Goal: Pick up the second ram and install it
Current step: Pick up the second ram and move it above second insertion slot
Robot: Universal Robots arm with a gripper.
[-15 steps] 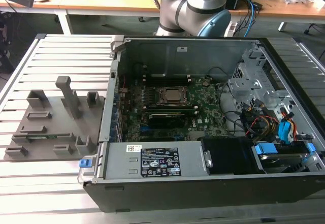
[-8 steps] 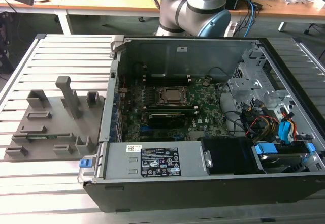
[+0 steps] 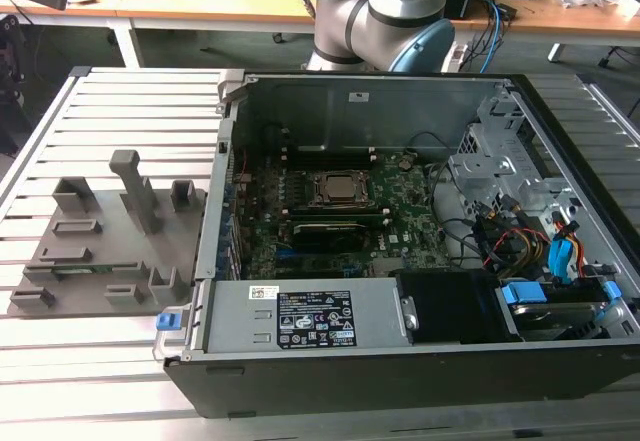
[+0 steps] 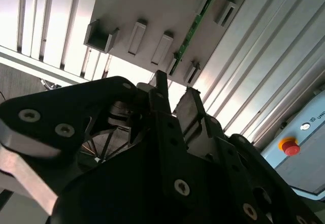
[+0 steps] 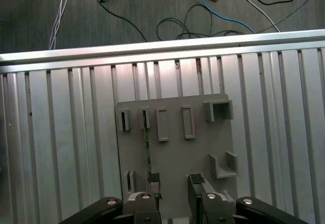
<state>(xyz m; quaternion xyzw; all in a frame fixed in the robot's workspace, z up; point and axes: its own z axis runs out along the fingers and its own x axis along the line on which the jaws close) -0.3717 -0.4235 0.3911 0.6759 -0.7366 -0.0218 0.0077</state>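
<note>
— Which step is in hand?

— The picking up, I judge. The second ram, a long thin green circuit-board stick (image 5: 147, 148), stands on its edge in a slot of the grey plastic tray with upright blocks (image 5: 201, 145) and is not yet lifted. In the exterior view this tray lies at the lower left of the frame, on the slatted metal bench (image 3: 120, 91), beside the open black computer case (image 3: 330, 381).

— And the jaws?

— They stand apart, with nothing between them. In the first wrist view they hang above the tray's edge. One end of the stick appears just beside one black fingertip (image 5: 154, 179), outside the gap.

— What does the grasp call for?

— I think a small sideways shift, so that the stick comes between the jaws. Then a straight descent and a gentle closing on its flat faces.
</note>
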